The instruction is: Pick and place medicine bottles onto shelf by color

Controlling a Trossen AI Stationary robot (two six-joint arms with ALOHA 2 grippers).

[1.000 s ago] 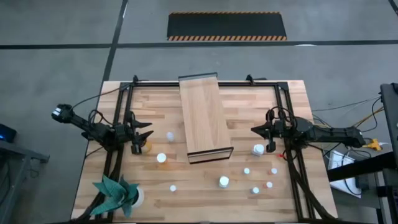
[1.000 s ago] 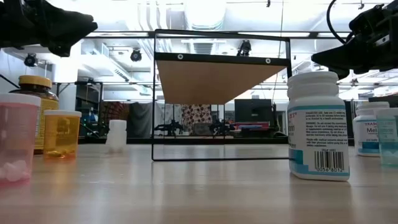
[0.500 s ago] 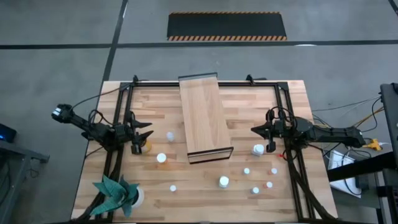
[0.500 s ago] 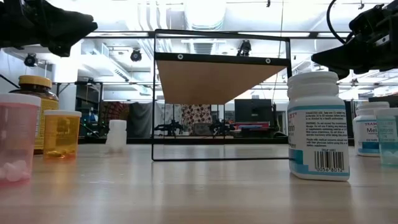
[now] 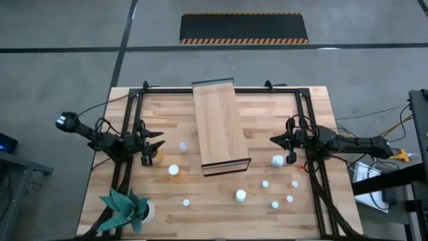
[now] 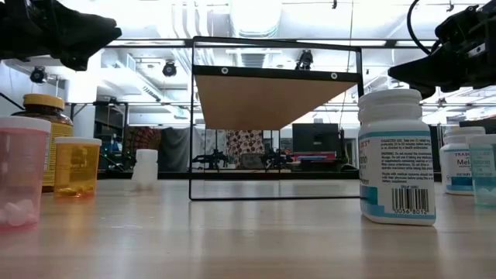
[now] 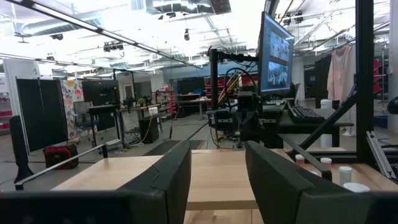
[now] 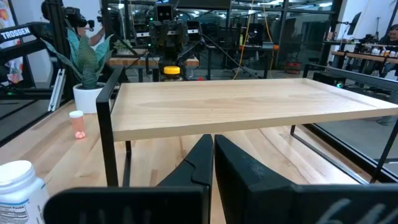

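The left end effector is held above the left part of the counter, its two fingers parted by a moderate gap, and nothing is gripped between them. An amber bottle with a yellow cap is seen just beside its tips in the high view. The right end effector is held above the right part of the counter, pointed toward the shelf; its fingers are pressed together and nothing is held. A large white bottle is found just beside it.

Between the two arms the shelf is placed: a long light-wood board carried on a dark frame, running from the far edge of the counter toward its middle. No bottle is seen on its top.

The medicine bottles are spread over the counter, all apart from the shelf. Left of the shelf a small white bottle and a white-capped one are set, with another small white one nearer the front edge. Right of the shelf's near end, a white bottle is placed, and in front of it a loose group of small bottles is gathered, among them a white-capped one and a red-capped one.

In the low view, a pink translucent bottle, an orange one and a labelled white bottle are seen upright.

A green paper plant is set at the front left corner.
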